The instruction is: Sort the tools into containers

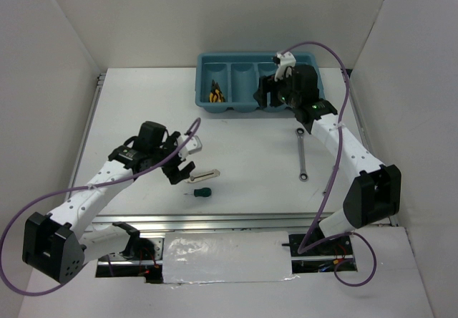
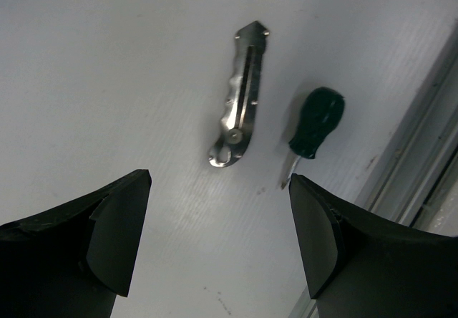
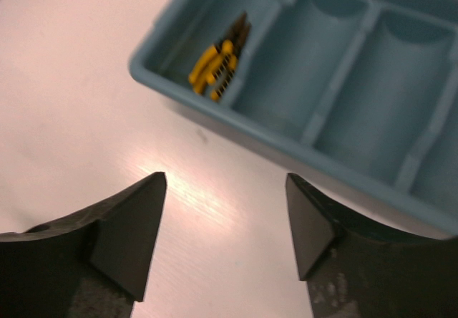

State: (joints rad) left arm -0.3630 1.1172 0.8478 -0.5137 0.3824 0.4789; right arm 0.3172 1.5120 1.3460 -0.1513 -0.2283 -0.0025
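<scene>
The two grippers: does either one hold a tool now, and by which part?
Nothing is held. The left gripper and the right gripper both stand open and empty.

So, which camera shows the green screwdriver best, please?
The left wrist view: the screwdriver lies close and sharp beside a metal piece. The top view shows it small; the right wrist view misses it.
</scene>
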